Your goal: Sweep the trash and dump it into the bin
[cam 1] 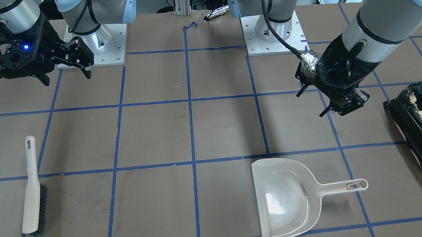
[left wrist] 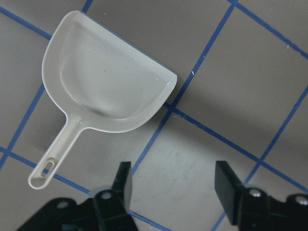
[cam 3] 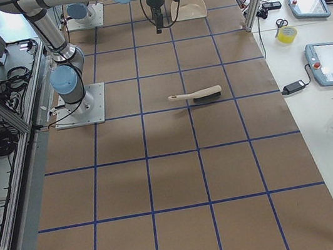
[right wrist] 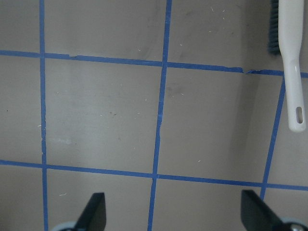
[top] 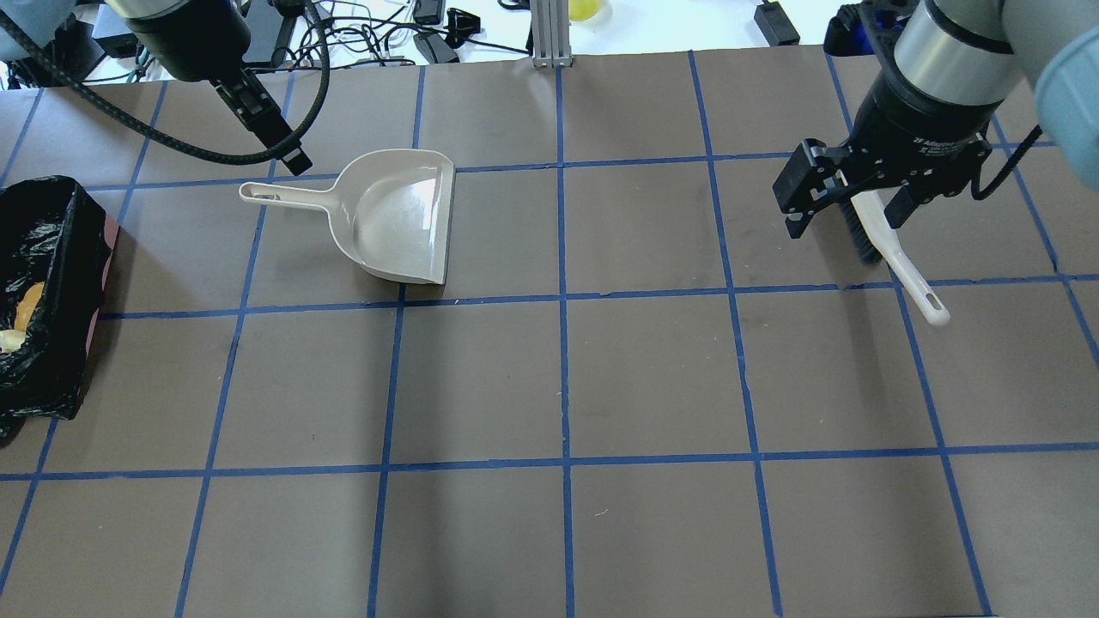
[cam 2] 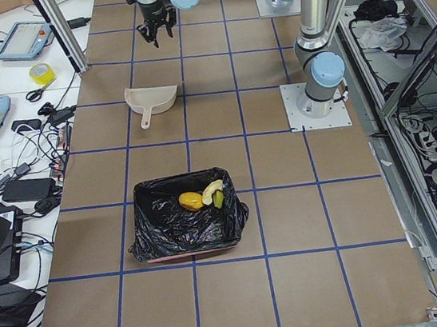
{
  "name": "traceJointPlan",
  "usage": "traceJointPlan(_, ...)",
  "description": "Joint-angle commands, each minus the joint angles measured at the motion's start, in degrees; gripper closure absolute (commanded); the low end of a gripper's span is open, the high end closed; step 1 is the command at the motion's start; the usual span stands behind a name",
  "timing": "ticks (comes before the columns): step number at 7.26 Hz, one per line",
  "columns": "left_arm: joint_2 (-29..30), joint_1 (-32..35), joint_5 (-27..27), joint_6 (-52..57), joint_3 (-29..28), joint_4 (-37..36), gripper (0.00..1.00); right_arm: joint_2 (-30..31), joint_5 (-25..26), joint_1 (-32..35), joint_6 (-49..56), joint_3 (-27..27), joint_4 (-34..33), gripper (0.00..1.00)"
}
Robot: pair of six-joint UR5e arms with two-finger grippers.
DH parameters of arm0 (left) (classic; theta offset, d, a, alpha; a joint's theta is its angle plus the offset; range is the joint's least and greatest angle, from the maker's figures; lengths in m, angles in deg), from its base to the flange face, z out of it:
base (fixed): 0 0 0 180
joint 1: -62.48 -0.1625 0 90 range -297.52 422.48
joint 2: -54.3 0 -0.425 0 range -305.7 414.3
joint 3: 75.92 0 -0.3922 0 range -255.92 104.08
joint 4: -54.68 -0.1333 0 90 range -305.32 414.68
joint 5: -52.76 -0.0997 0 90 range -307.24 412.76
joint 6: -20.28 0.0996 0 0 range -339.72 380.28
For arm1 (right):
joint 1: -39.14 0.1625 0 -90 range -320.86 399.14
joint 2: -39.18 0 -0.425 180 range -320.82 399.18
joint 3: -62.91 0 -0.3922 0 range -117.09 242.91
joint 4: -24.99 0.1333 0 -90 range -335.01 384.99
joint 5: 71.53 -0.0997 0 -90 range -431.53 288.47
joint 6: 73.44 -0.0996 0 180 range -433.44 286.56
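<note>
The pink bin with its black bag point(cam 1: 421, 152) stands at the table end on my left, also in the overhead view point(top: 64, 257) and the exterior left view point(cam 2: 163, 235). In it lie the golden-brown lump point(cam 2: 190, 201), the pale croissant piece point(cam 2: 210, 189) and the green-yellow sponge point(cam 2: 220, 200). The beige dustpan point(cam 1: 284, 196) lies empty on the table. My left gripper point(left wrist: 171, 175) is open and empty, above and beside the dustpan's handle point(top: 275, 194). My right gripper point(right wrist: 173, 211) is open and empty, above the white brush point(top: 897, 257).
The brush point(cam 1: 30, 194) lies flat on the table on my right side, its handle hole toward the robot. The brown table mat carries a blue tape grid. Cables, tablets and a tape roll point(cam 2: 41, 73) lie on the white bench past the table's far edge.
</note>
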Motion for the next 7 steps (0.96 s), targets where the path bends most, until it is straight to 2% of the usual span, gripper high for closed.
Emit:
traceJointPlan(1, -4.8, 0.2, -5.3, -12.8, 4.6, 0.4, 0.32, -0.2, -0.2, -0.1, 0.0, 0.0, 0.0, 0.0)
traceJointPlan(2, -6.9, 0.3, -7.6, -18.1, 6.6, 0.3, 0.32, -0.2, 0.0, -0.1, -0.4, 0.0, 0.0, 0.0)
traceJointPlan(5, -10.5, 1.9, -7.9, -30.8, 9.3, -0.7, 0.31, -0.2, 0.0, -0.1, -0.4, 0.0, 0.0, 0.0)
traceJointPlan(6, -10.5, 4.5, -9.1, -32.3, 9.9, -3.7, 0.29, -0.2, 0.1, -0.1, -0.4, 0.1, 0.0, 0.0)
traceJointPlan(7, -10.2, 6.4, -9.2, -38.2, 10.2, -7.8, 0.23, -0.2, 0.2, -0.1, -0.5, 0.1, 0.2, 0.0)
